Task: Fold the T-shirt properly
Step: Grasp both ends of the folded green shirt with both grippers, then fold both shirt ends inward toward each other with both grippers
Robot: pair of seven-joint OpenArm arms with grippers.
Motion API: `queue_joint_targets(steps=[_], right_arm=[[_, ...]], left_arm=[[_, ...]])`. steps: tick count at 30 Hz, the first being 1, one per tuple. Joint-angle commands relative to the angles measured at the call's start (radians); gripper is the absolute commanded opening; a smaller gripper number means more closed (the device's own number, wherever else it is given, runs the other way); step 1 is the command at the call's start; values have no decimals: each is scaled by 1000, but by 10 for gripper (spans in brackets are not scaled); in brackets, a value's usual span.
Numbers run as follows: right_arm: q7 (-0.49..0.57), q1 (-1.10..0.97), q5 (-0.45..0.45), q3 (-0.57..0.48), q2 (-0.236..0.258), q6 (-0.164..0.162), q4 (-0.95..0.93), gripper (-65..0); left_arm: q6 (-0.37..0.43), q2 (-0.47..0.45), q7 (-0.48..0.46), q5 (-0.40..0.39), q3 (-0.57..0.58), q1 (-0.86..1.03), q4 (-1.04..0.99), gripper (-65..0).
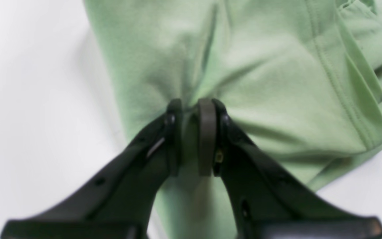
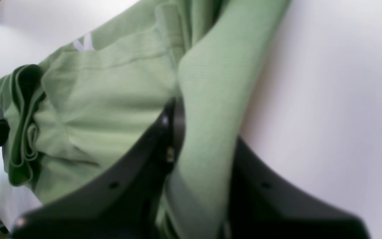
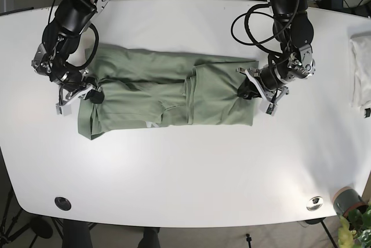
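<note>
Grippers pinch opposite ends of green T-shirt [image 3: 168, 94]: left gripper [image 1: 191, 137] clamps fabric ridge, right gripper [image 2: 204, 142] clamps folded edge, likely readying crosswise fold on table [image 3: 191, 178].

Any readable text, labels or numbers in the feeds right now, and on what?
No readable text in any view.
T-shirt: a small white mark shows on the green fabric in the right wrist view, too blurred to read.
Left gripper and right gripper: no visible labels.
</note>
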Motion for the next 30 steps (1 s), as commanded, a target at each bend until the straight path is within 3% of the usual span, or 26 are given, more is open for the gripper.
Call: queue_joint_targets(steps=[1,11,16,21,30], right_arm=[[19,19,18,-2,25,3,42,-648],[-21,-62,27,-2,17,3,295,-648],[-68,-94,29,-4,14,3,436,-648],[-127,-127,29,-46,13,3,577,-650],[-148,-200,29,-143,-46,3,798,-650]], left_arm=[[2,-6,12,11,-1,-6,10,-581],[2,0,15,11,2,-1,10,-579],[17,5,15,3,87,5,10,-578],[83,80,12,10,111,2,8,-576],[86,181,10,10,113,-81,-157,-576]])
